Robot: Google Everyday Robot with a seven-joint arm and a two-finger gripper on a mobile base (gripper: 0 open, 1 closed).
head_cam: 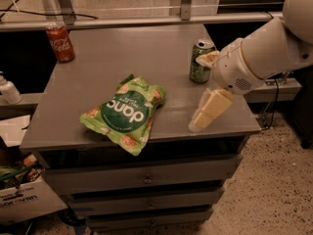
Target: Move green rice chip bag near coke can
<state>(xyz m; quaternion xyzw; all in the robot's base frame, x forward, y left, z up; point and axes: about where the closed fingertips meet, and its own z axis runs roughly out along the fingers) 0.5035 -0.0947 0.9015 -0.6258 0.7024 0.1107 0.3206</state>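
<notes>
The green rice chip bag (126, 112) lies flat near the front edge of the grey cabinet top (127, 48), its lower corner hanging slightly over the edge. The coke can (60, 42) stands upright at the far left back corner, well away from the bag. My gripper (196, 93) hovers above the right side of the top, to the right of the bag and not touching it. It is open and empty, with one cream finger (211, 109) pointing down at the front edge and the other beside the green can.
A green-patterned can (201, 61) stands at the right, just behind the gripper. The top sits on a drawer cabinet (142, 180). A white bottle (8, 89) stands on a lower shelf at the left, and a cardboard box (22, 197) sits on the floor.
</notes>
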